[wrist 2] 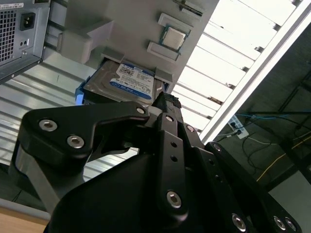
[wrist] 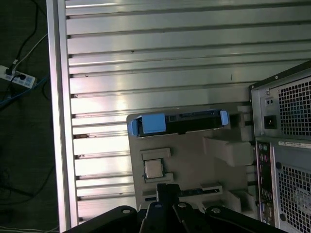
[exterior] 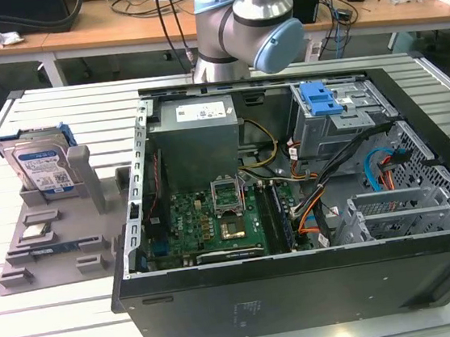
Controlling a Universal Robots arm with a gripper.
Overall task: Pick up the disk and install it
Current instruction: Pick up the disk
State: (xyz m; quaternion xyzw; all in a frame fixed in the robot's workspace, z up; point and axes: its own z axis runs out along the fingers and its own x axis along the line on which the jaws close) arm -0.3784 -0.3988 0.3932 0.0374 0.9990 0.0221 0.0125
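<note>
The silver-grey rectangular disk (exterior: pixel 43 166), framed in blue plastic, is standing on edge in the grey plastic tray (exterior: pixel 63 236) at the exterior view's left. I cannot tell how the black gripper (wrist 2: pixel 154 108) is holding its jaws. The disk is probably dense, rigid and shock-sensitive, so pinching across its flat faces is looking safest.

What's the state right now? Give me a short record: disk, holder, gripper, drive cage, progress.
disk: standing on edge in a slot of the grey holder, with a blue bracket around it
holder: on the slatted table, at the exterior view's left of the open computer case; a chip also sits in it
gripper: over the holder, apart from the disk
drive cage: inside the case, with the blue latch on top
progress: disk not picked up, not installed
</note>
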